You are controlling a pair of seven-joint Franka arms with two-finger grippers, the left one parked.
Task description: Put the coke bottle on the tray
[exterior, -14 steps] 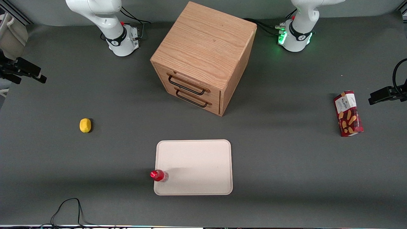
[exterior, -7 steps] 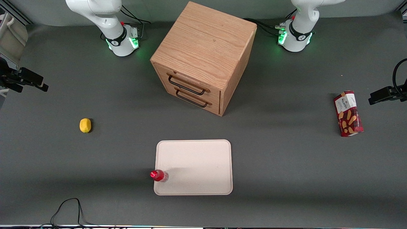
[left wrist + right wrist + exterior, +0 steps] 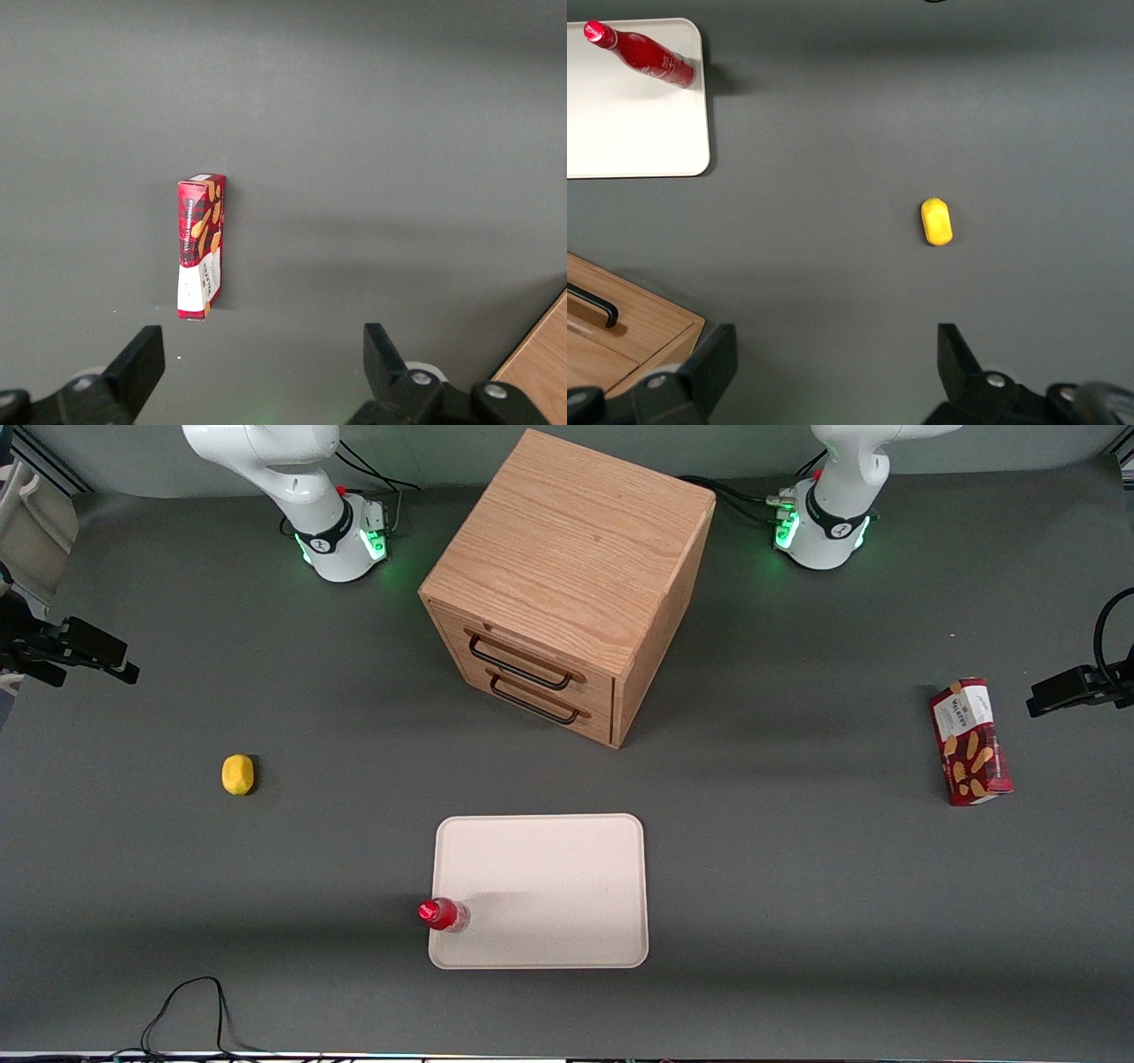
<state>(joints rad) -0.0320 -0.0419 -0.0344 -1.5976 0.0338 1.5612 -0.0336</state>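
Note:
The coke bottle (image 3: 443, 914), red with a red cap, stands upright on the cream tray (image 3: 549, 886), at the tray's corner nearest the front camera on the working arm's side. The right wrist view shows the bottle (image 3: 647, 57) on that same corner of the tray (image 3: 629, 133). My gripper (image 3: 115, 666) hangs high at the working arm's end of the table, well apart from the bottle and farther from the camera than it. It is open (image 3: 834, 352), with only bare grey table between its fingers.
A yellow lemon (image 3: 237, 774) lies on the table between the gripper and the tray. A wooden drawer cabinet (image 3: 567, 584) stands farther from the camera than the tray. A red wafer box (image 3: 970, 741) lies toward the parked arm's end. A black cable (image 3: 190, 1010) loops at the table's near edge.
The gripper has drifted slightly nearer the front camera, still open. The light on the working arm's base turned green. Bottle and tray have not moved.

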